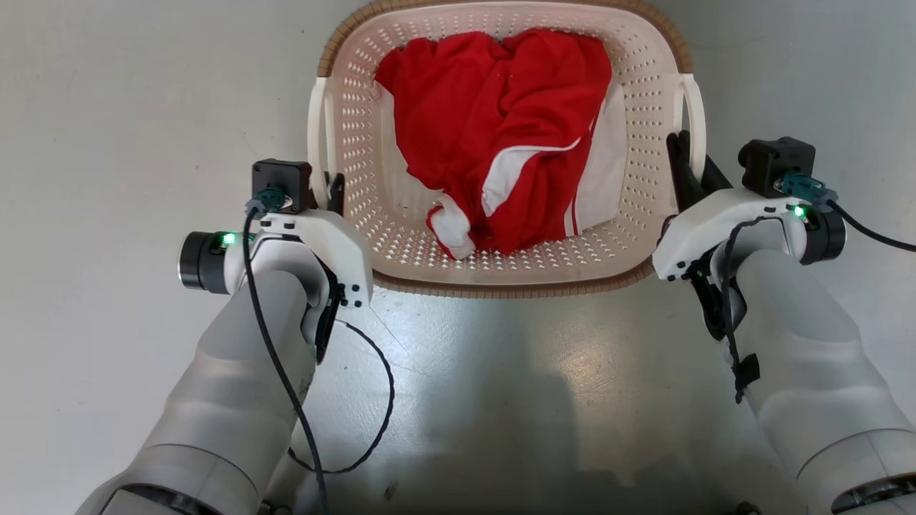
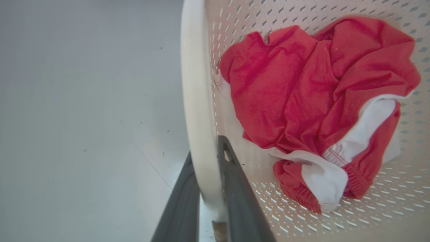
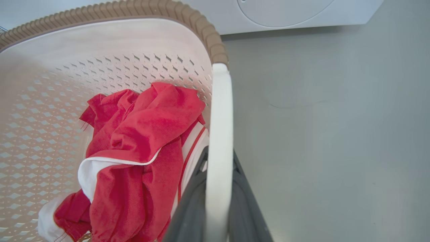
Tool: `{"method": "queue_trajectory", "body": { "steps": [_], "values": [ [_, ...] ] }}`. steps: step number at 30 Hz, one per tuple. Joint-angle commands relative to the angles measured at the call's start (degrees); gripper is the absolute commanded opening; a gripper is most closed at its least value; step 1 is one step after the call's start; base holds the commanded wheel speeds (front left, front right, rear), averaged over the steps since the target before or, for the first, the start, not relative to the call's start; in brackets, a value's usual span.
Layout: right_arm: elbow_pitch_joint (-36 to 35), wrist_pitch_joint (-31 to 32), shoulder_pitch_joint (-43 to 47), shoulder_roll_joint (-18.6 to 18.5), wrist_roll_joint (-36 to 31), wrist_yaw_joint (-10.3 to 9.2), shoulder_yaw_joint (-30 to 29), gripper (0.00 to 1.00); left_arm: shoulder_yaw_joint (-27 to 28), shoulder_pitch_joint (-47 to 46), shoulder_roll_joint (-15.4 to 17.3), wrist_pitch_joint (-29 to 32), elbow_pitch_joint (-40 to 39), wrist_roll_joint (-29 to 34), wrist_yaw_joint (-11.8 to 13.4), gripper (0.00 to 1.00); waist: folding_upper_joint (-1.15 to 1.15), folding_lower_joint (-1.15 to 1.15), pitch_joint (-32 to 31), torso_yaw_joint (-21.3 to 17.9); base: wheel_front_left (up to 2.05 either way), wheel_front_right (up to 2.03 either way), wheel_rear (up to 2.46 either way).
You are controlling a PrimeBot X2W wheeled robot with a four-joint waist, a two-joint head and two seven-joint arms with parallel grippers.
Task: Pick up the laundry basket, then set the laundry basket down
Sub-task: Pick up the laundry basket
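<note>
The laundry basket (image 1: 501, 275), cream perforated plastic with a brown woven-look rim, lies ahead of me over the grey floor. I cannot tell whether it rests on the floor. Red and white clothes (image 1: 501, 143) are heaped inside. My left gripper (image 1: 330, 189) is shut on the basket's white left handle (image 1: 315, 136). In the left wrist view, that gripper (image 2: 205, 148) has a dark finger on each side of the handle (image 2: 196, 84). My right gripper (image 1: 687, 161) is shut on the white right handle (image 1: 695, 114). The right wrist view shows this gripper (image 3: 219, 153) clamping the handle (image 3: 220, 111).
A white washer (image 3: 285, 13) stands beyond the basket's far end. Smooth grey floor (image 1: 486, 400) surrounds the basket on all sides. A black cable (image 1: 379, 400) loops off my left forearm.
</note>
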Motion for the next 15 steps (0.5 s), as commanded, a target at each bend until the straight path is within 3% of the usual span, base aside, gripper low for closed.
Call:
{"method": "queue_trajectory", "body": {
  "steps": [1,15],
  "values": [
    [-0.2,-0.6,1.7,1.3,0.0,0.39,1.1,0.0,0.1,0.9,1.2,-0.4,-0.3,-0.6,0.4,0.0,0.0,0.0,-0.2,0.0,0.0,0.0,0.0],
    [4.3,-0.6,2.3,1.3,3.1,0.39,3.4,0.0,-10.0,2.9,1.2,-0.4,-0.6,-9.3,2.0,0.0,0.0,0.0,-6.4,-0.2,0.0,0.0,0.0]
  ]
}}
